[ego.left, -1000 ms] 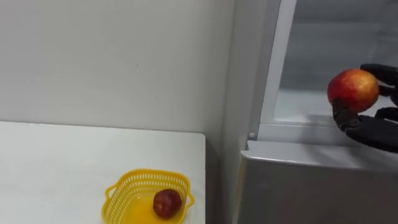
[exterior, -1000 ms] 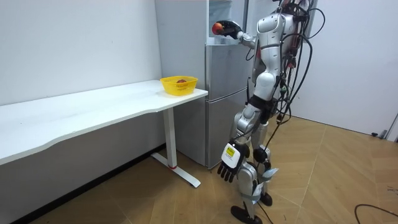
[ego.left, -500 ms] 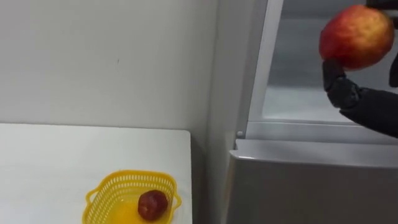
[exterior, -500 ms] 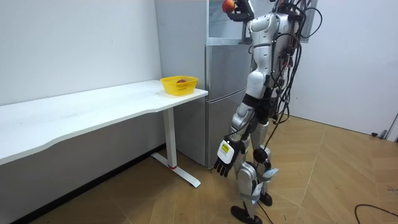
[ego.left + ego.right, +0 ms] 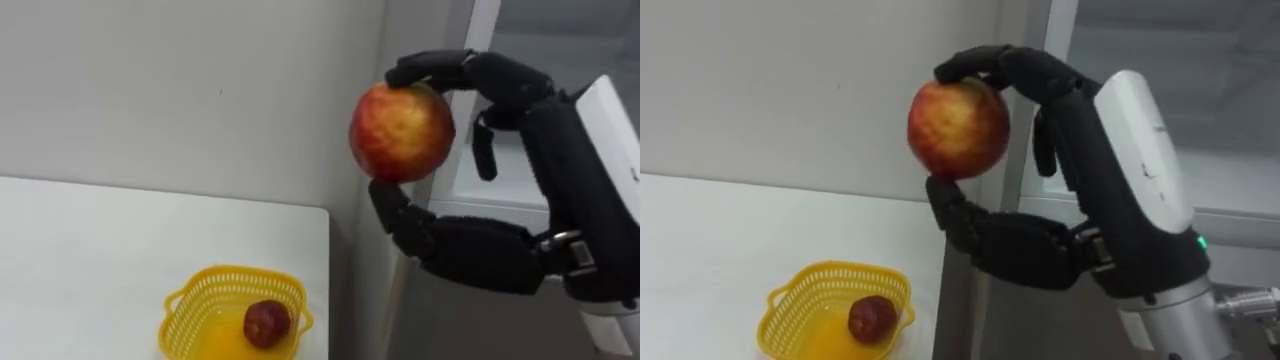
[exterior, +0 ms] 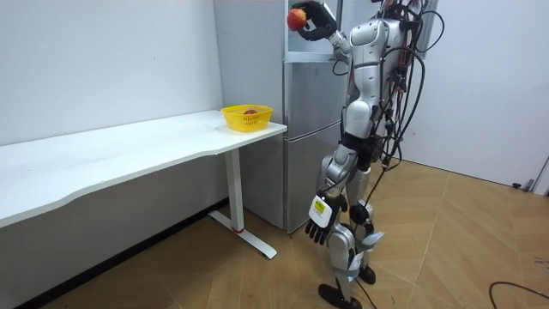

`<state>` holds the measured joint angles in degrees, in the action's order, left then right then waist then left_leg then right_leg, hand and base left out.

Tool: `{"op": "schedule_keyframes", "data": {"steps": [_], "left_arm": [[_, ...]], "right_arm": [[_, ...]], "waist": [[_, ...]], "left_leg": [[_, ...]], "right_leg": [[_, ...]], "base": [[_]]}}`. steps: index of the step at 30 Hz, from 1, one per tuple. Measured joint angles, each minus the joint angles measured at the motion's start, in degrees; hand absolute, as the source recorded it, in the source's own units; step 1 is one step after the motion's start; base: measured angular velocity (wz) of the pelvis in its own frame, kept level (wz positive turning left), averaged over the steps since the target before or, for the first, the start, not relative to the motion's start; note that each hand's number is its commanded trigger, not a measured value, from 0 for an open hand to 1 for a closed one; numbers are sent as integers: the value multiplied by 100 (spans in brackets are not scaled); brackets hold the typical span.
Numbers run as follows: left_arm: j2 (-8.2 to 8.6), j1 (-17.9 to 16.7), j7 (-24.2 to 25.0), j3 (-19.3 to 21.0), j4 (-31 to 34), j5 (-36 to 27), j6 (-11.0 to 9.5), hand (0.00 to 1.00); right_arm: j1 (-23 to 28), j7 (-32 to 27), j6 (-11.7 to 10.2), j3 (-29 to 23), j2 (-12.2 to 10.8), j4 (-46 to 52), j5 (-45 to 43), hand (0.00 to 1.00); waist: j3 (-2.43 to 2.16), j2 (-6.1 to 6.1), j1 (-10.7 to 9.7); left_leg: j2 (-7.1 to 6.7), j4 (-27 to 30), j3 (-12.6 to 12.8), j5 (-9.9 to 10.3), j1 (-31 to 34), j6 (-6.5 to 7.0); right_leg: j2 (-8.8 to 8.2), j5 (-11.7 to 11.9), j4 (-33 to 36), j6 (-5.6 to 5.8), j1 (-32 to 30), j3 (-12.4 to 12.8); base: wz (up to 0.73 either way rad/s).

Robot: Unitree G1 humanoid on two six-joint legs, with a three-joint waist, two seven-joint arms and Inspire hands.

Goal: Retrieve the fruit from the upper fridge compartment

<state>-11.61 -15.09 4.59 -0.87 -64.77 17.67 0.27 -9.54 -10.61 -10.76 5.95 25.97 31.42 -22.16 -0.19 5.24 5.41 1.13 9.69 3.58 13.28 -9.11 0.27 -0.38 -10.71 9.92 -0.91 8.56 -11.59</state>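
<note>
My right hand is shut on a red and yellow apple, thumb under it and fingers curled over its top. It holds the apple high in the air, just left of the open upper fridge compartment and above the table's right end. In the room view the apple and the raised hand sit in front of the top of the grey fridge. My left hand hangs by my thigh with relaxed fingers and holds nothing.
A yellow basket stands near the right end of the white table with a small dark red fruit in it. The table end stops just short of the fridge's side. I stand upright in front of the fridge.
My right hand has carried the apple leftward out of the fridge opening, to in front of the wall above the table's end. The eye view has shifted as well.
</note>
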Motion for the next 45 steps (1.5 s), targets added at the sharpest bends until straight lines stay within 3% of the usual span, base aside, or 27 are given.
{"op": "schedule_keyframes", "data": {"steps": [3,6,14,16,21,27,31,40,45], "left_arm": [[-64,106,76,-1,1,1,-65,0],[-65,164,112,5,6,24,-66,0],[-120,286,131,12,-159,5,-56,0],[-142,316,191,21,-184,6,-16,0],[-145,329,228,11,-169,4,113,0],[-165,313,224,31,-118,77,173,0],[-262,333,230,16,-50,62,234,0],[-343,281,332,13,61,79,369,0],[-364,227,454,-8,64,206,469,0]], "right_arm": [[-4,125,-62,85,-1,-1,-162,100],[-168,268,-84,242,-27,-149,-341,100],[-614,543,125,800,-18,-813,-582,100],[-633,686,201,918,-18,-1100,-738,100],[-777,770,463,1070,-19,-1824,-741,100],[-976,911,621,1366,-29,-3010,-1039,100],[-1014,1096,844,1603,-20,-3518,-1146,100],[-1154,1206,1087,1937,0,-4501,-1322,100],[-1157,1205,1091,1991,-28,-4742,-1418,100]], "waist": [[42,70,141],[43,94,261],[72,143,551],[119,216,602],[95,348,768],[134,421,938],[100,491,994],[109,485,1258],[119,485,1326]], "left_leg": [[0,2,-40,-1,9,-1],[-8,5,-54,0,39,1],[-4,-12,-105,-1,59,-1],[-12,-5,-193,-5,82,-6],[-38,12,-348,-12,146,-8],[-76,84,-440,-16,162,-1],[-91,127,-590,-16,262,-1],[-108,178,-712,-16,265,-1],[-112,210,-769,-15,318,-2]], "right_leg": [[1,0,-10,0,8,-42],[-7,0,-8,1,-10,-77],[-4,1,-11,2,-15,-134],[-15,0,-13,2,-2,-229],[-40,-1,-15,4,-11,-331],[-65,-11,-24,19,36,-358],[-76,-14,-22,25,20,-506],[-83,-14,-21,25,91,-603],[-90,-14,-20,25,90,-720]], "base": [[4],[1],[4],[17],[15],[9],[16],[7],[6]]}}
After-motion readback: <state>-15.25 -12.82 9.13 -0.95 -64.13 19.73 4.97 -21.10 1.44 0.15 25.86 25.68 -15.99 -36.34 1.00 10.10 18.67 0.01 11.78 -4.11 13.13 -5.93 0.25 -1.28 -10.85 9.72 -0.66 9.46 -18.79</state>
